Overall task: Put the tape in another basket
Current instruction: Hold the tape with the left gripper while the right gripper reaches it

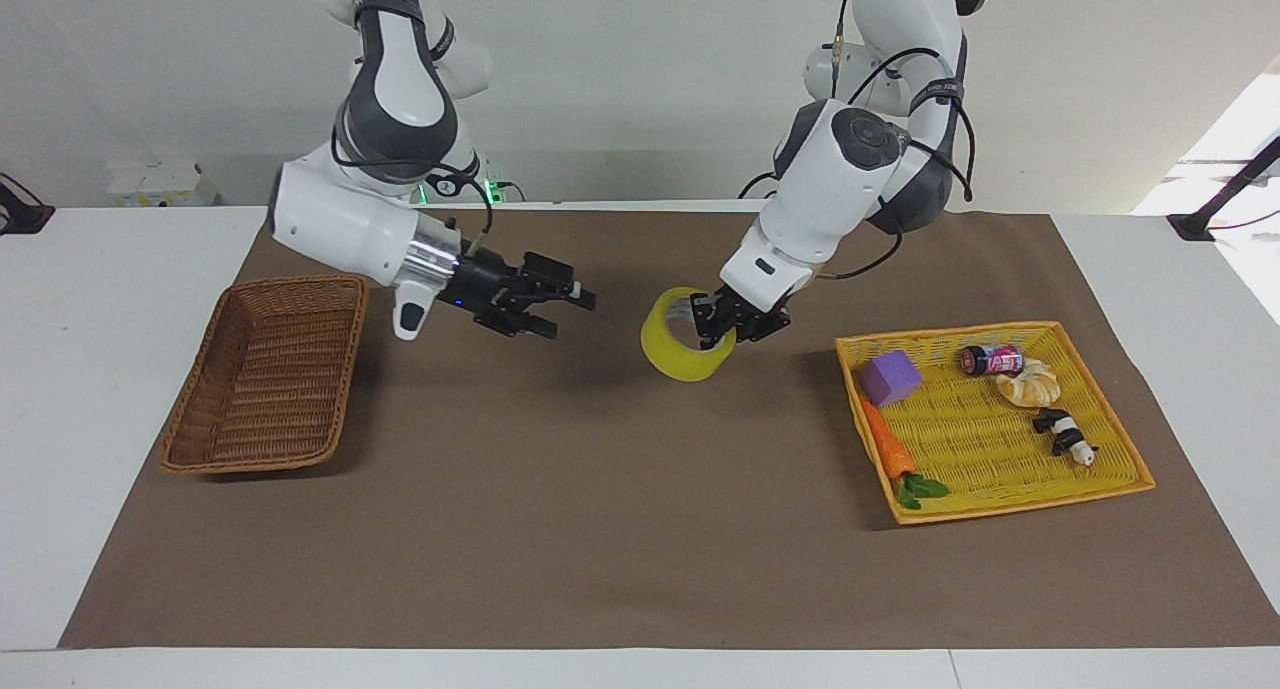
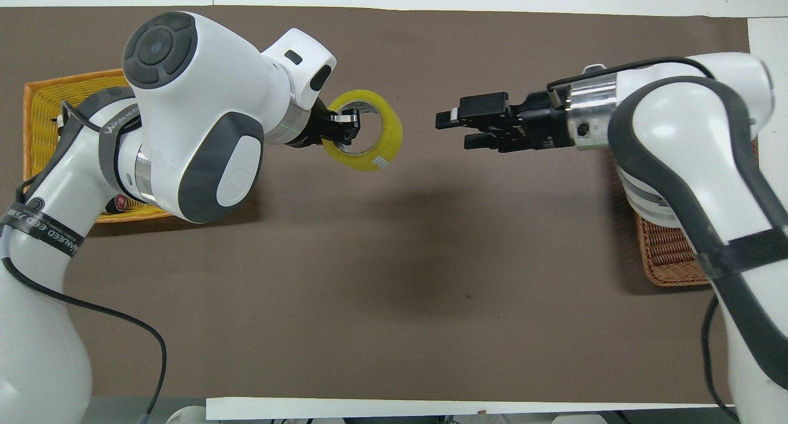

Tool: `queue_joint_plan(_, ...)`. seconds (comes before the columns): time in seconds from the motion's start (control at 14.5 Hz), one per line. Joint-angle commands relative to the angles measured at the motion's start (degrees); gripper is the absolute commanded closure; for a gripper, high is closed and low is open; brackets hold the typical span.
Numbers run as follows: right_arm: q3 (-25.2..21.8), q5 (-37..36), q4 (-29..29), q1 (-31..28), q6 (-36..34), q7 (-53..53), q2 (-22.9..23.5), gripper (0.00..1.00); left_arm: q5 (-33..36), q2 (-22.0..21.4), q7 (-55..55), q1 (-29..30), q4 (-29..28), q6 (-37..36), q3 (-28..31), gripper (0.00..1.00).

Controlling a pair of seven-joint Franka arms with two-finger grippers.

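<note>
The yellow tape (image 1: 678, 357) hangs tilted in the air over the middle of the brown mat. My left gripper (image 1: 722, 327) is shut on the tape's rim, one finger inside the white-grey core. The roll and my left gripper (image 2: 345, 124) also show in the overhead view, the tape (image 2: 386, 142) being the yellow ring. My right gripper (image 1: 566, 311) is open and empty, level with the tape and a short gap from it, pointing at it; it also shows in the overhead view (image 2: 454, 127). The brown wicker basket (image 1: 265, 389) stands empty at the right arm's end; in the overhead view the basket (image 2: 671, 261) is mostly hidden by the right arm.
A bright yellow flat tray (image 1: 950, 331) lies at the left arm's end. It holds a purple cube (image 1: 890, 377), a carrot (image 1: 888, 447), a small can (image 1: 992, 360), a croissant (image 1: 1028, 381) and a panda toy (image 1: 1067, 436). A brown mat (image 1: 600, 529) covers the table.
</note>
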Motion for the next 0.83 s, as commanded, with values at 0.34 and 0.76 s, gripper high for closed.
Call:
queue_joint_plan(0.34, 0.3, 9.9, -1.3, 3.4, 4.5, -1.6, 0.2, 0.0, -0.4, -1.8, 0.1, -0.9, -1.4, 0.5, 1.0, 1.0)
queue_joint_plan(0.76, 0.3, 10.0, -2.2, 5.5, 6.7, -1.6, 0.1, 0.05, -0.4, -1.8, 0.1, -1.0, -1.4, 0.2, 1.0, 1.0)
